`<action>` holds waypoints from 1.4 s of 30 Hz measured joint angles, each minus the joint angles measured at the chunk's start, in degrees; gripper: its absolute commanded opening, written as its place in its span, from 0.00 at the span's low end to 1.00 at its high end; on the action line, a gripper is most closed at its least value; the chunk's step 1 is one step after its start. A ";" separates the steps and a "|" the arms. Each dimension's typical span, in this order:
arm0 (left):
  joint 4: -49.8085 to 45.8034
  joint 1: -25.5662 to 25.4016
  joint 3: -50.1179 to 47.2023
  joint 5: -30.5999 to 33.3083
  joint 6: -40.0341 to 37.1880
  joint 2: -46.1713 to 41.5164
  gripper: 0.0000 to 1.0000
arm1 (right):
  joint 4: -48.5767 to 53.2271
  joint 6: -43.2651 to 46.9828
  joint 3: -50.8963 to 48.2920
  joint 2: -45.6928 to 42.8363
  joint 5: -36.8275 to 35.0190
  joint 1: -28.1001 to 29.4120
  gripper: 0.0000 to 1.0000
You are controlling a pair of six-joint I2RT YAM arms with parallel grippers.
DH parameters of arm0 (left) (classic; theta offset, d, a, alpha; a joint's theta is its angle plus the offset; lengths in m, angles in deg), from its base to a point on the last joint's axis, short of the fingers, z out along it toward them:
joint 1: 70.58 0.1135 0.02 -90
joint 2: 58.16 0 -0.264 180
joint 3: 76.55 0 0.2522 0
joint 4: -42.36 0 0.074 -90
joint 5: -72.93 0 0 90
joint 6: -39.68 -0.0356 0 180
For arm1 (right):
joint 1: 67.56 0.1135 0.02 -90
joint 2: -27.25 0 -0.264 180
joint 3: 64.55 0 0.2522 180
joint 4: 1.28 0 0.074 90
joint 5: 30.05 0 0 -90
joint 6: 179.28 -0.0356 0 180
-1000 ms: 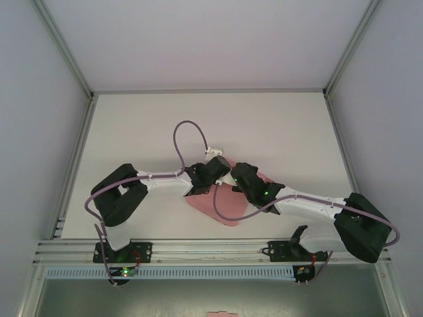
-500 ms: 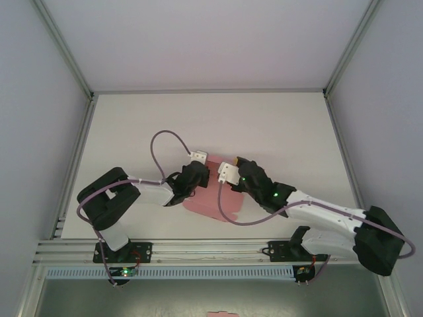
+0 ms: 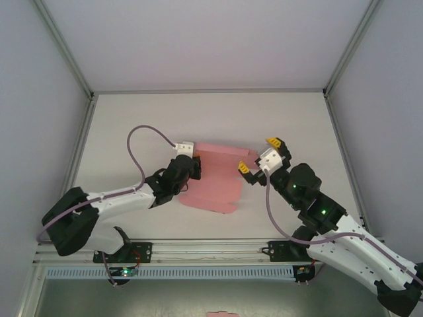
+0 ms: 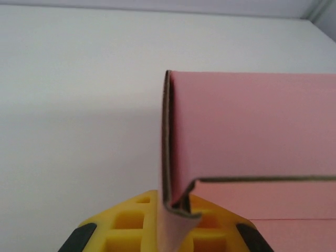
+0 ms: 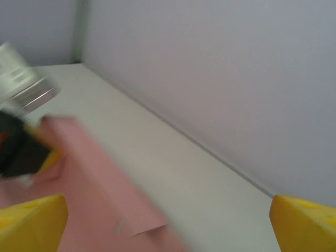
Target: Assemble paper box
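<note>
Paper box point(image 3: 215, 181): left gripper point(image 3: 195, 166) pinching its left edge; right gripper point(image 3: 258, 156) wide open, just beside right edge.

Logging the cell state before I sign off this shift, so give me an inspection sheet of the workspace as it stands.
Surface: white table, no marks seen.
Job's things: pink paper box, partly folded, not yet closed, held up over mid-table.
Clutter: small pink scrap at the near edge of the top view, beyond the table, partly cut off.
Grippers: left gripper shut on the paper box's left edge; right gripper open at its right edge, gripping nothing.
Cables: purple cable loops above the left arm; right arm's cable trails along it.
Surroundings: pale enclosure walls, aluminium frame.
</note>
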 measured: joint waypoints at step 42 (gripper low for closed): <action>-34.80 0.02 9.29 5.88 13.90 -3.13 0.00 | -17.27 26.73 5.55 35.56 4.70 -0.55 0.00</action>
